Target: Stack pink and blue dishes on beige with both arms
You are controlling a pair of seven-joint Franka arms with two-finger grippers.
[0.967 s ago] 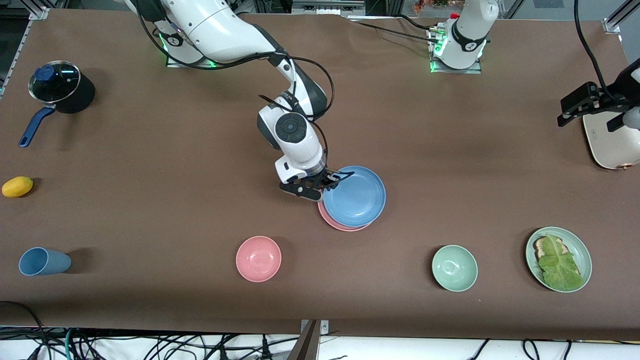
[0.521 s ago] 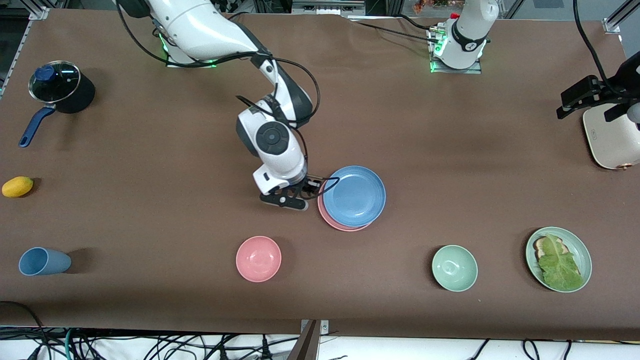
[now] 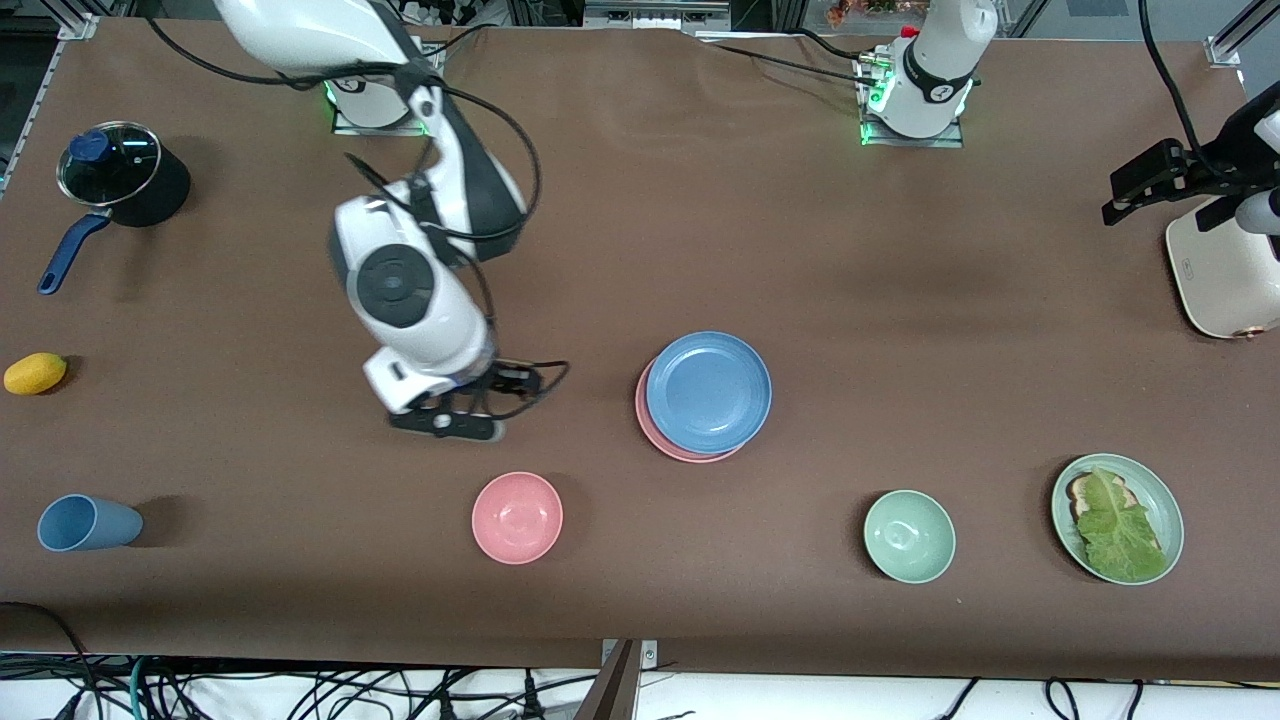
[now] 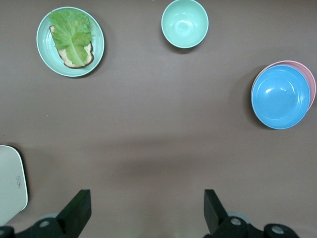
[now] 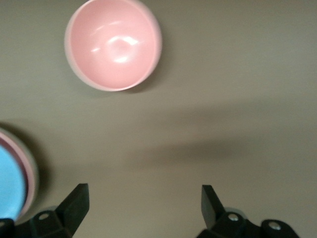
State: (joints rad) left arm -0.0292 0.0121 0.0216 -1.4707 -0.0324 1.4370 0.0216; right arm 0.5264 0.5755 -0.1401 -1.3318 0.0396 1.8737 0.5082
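Looks basically done: blue plate (image 3: 709,391) sits on pink plate (image 3: 664,437) mid-surface, beige one hidden underneath I guess, right hand (image 3: 500,397) wide open and empty above bare surface (image 3: 620,250), left hand (image 4: 143,213) open over the toaster (image 3: 1222,275), so just park.

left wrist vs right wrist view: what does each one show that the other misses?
Left wrist only: green bowl, green plate with lettuce on toast, corner of the toaster, open left claw. Right wrist only: pink bowl, open right claw over bare table. Both: the blue plate stacked on the pink plate.
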